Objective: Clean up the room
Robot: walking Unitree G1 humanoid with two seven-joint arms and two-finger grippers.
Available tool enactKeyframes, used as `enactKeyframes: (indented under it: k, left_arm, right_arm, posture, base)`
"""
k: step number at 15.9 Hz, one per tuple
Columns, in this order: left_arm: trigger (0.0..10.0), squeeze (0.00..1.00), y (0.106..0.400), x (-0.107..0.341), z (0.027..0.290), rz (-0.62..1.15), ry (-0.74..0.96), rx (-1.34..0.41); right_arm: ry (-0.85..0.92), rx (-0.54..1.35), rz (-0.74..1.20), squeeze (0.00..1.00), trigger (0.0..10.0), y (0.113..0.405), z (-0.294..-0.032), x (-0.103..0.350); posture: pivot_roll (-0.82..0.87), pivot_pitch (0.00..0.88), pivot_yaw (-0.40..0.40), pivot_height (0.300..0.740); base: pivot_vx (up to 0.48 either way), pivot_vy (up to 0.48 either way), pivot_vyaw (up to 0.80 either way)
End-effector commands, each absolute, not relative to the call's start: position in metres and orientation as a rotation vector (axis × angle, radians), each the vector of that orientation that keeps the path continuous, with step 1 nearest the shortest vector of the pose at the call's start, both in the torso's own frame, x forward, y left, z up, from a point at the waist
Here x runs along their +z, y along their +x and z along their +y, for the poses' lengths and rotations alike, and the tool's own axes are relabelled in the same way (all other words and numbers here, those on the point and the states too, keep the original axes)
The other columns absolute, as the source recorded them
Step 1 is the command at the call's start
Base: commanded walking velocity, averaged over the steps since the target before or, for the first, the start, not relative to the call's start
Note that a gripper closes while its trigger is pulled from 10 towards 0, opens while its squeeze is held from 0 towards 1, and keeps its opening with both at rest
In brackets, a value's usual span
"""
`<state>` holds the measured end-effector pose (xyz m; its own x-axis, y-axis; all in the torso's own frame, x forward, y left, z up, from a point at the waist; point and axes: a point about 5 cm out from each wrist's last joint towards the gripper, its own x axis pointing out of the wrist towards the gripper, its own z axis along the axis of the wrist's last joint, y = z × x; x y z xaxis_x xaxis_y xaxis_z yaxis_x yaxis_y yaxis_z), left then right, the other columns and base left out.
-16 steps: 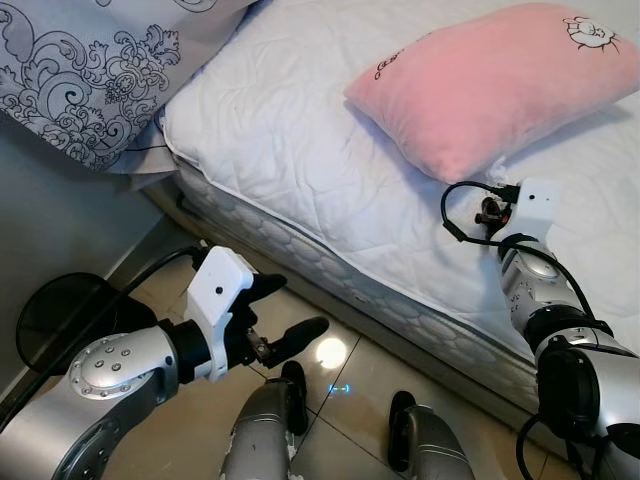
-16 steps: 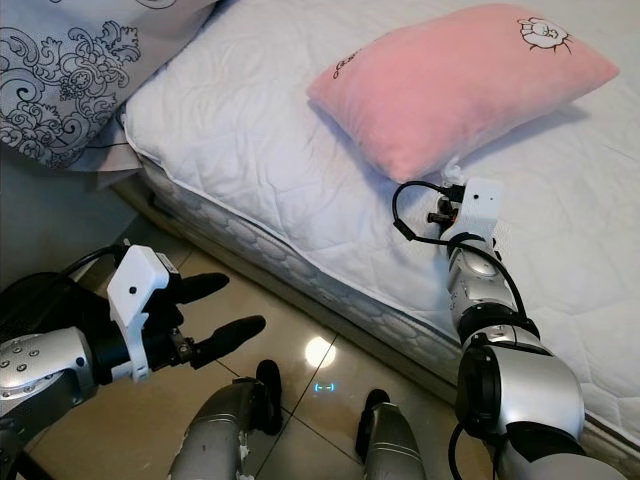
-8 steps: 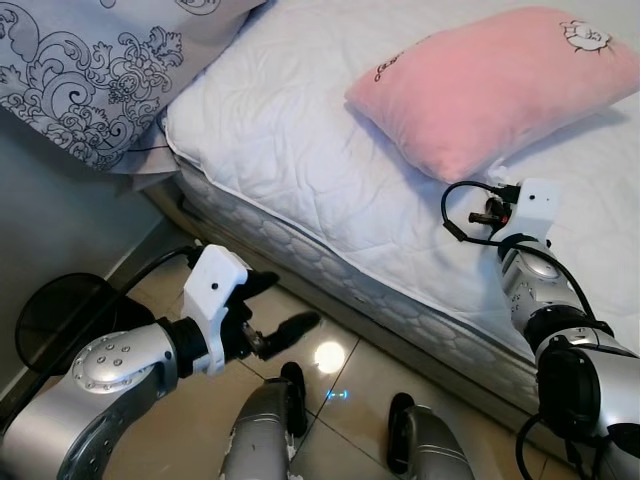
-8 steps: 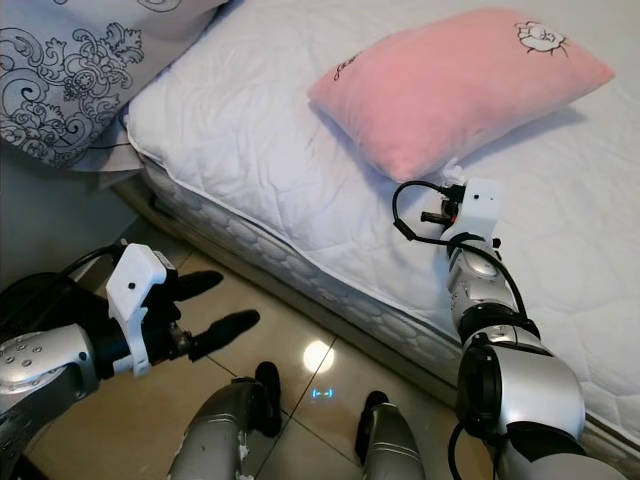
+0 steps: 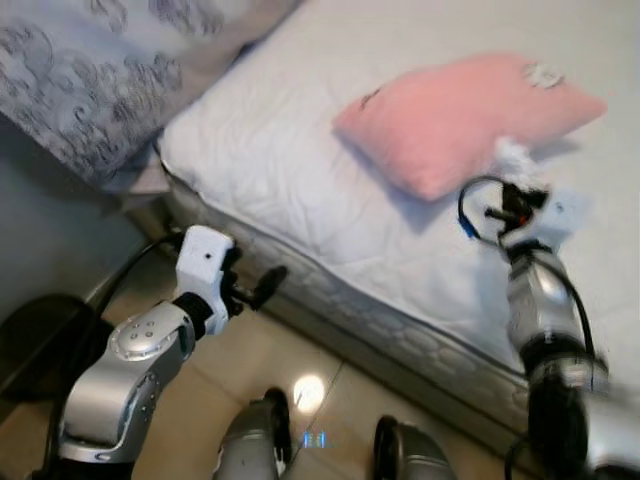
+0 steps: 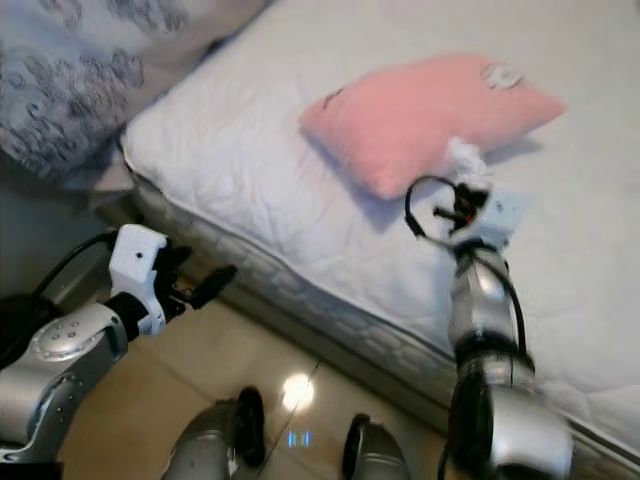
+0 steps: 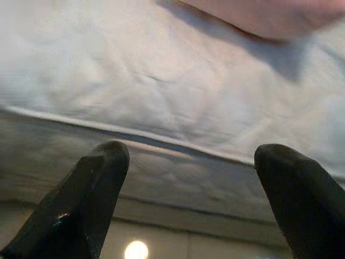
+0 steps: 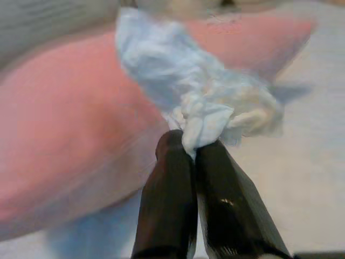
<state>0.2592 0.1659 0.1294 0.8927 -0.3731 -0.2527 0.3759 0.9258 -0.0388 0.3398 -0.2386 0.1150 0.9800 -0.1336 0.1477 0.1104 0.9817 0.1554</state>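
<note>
Left claw (image 7: 186, 178) is wide open. One black finger (image 7: 86, 199) sits at lower left of the frame, the other at lower right, w/ a big gap between them. Nothing is in the gap. Past the fingers is the bed (image 7: 135, 81): white quilted top across the upper & middle part, a thin seam line running across, then the darker side of the mattress under it. At the top edge, toward the right, is a bit of pink pillow (image 7: 269, 16) w/ a shadow below it. At the bottom, near the middle, a small bright spot (image 7: 136, 250) shines on the floor.
</note>
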Motion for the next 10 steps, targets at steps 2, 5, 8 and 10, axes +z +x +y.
enactKeyframes:
  k: [2, 5, 8, 10]
  left_arm:
    - [10.0, 0.0, 0.255, 0.118, 0.172, 0.258, 0.029, -0.303]
    - [10.0, 0.0, 0.247, 0.127, 0.151, 0.16, -0.008, -0.384]
    - [10.0, 0.0, 0.242, 0.115, 0.157, 0.215, 0.025, -0.302]
    - [10.0, 0.0, 0.247, 0.109, 0.171, 0.251, 0.059, -0.188]
  right_arm:
    - [0.153, -0.088, -0.208, 0.0, 0.0, 0.319, -0.225, 0.116]
    - [0.132, -0.02, -0.226, 0.0, 0.0, 0.286, -0.198, 0.12]
    - [0.147, 0.009, -0.18, 0.0, 0.0, 0.256, -0.188, 0.124]
    - [0.145, -0.023, -0.126, 0.0, 0.0, 0.244, -0.192, 0.118]
  posture:
    - [-0.01, 0.086, 0.054, 0.74]
    - [-0.04, 0.049, 0.076, 0.74]
    - [-0.05, 0.016, 0.064, 0.74]
    - [-0.06, 0.0, 0.052, 0.74]
  base:
    - [0.0, 0.0, 0.0]
    - [0.0, 0.0, 0.0]
    - [0.0, 0.0, 0.0]
    - [0.0, 0.0, 0.0]
